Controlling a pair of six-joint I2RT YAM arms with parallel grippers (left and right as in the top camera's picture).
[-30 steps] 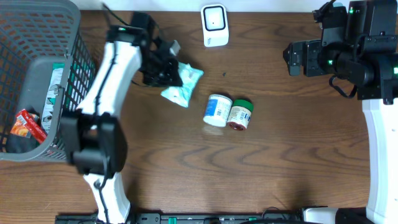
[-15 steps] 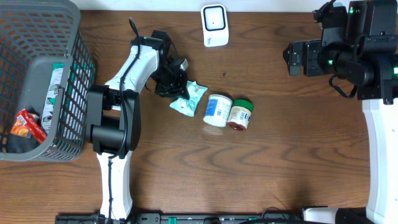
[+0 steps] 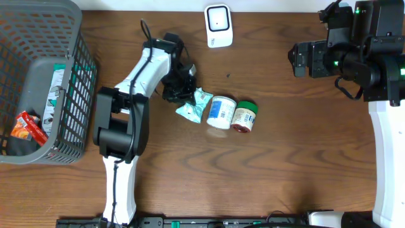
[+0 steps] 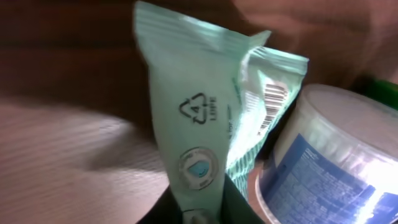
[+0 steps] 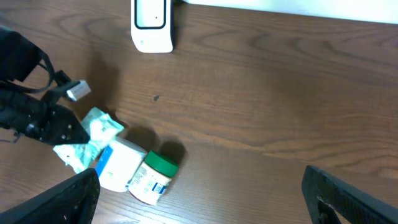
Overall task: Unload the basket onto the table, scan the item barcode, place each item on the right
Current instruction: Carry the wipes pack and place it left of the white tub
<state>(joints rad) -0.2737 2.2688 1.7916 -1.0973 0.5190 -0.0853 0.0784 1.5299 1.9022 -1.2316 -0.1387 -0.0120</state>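
Overhead: wipes pouch lies on bench, touching white tub; scanner well apart. Left gripper at pouch's middle.

Left wrist: jaws look pinched on pouch's middle; barcode faces tub. Judging pouch soft, light, slick film (crumples easily). Hold by middle, clear of barcode.

Right wrist: right gripper jaws wide apart, empty.

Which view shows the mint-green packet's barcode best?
Left wrist: the barcode on the mint-green packet is close, with its bars visible. Overhead and right wrist show the packet only small beside the tubs, with no bars to be made out.
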